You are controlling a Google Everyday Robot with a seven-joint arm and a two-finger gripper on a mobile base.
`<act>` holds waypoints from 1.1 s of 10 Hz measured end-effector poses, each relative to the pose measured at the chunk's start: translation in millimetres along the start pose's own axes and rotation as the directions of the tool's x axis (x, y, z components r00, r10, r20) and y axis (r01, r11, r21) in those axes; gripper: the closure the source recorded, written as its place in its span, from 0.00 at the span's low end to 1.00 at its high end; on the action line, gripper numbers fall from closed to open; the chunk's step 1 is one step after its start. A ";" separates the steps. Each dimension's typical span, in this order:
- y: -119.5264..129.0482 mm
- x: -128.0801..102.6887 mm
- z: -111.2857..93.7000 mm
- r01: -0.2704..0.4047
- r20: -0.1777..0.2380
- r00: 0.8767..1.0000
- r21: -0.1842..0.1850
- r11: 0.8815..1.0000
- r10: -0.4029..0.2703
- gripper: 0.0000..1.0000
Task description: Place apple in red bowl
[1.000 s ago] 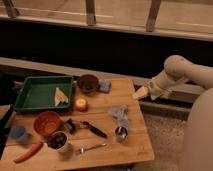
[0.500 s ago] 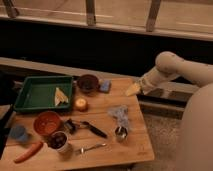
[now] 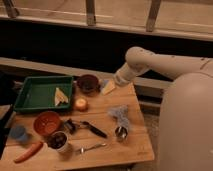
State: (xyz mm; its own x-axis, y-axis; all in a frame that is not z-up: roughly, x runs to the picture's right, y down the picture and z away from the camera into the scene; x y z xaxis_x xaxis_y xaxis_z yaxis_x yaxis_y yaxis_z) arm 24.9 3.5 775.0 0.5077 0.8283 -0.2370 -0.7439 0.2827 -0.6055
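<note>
Camera view: the gripper [image 3: 108,87] has swung left over the desk [image 3: 136,141], beside a dark bowl [image 3: 88,83]; clenched or released, cannot tell. The apple [image 3: 80,104] lies ungrasped nearby, apart from the red bowl [image 3: 47,123]. The approach seems under way.

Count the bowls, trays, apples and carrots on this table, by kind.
Bowls: 2 (red bowl, maroon bowl)
Trays: 1 (green tray)
Apple: 1
Carrot: 1
Total: 5
The gripper hangs at the far edge of the table, beside the maroon bowl.
</note>
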 end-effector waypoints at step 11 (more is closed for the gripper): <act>58.9 -51.0 61.2 0.131 -0.002 0.991 -0.052 0.990 -0.131 0.20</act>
State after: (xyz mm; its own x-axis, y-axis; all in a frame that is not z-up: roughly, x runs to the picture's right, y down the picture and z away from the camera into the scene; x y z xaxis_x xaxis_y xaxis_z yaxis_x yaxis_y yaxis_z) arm -71.4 7.5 797.9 0.6016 0.7831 -0.1572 -0.6476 0.3630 -0.6699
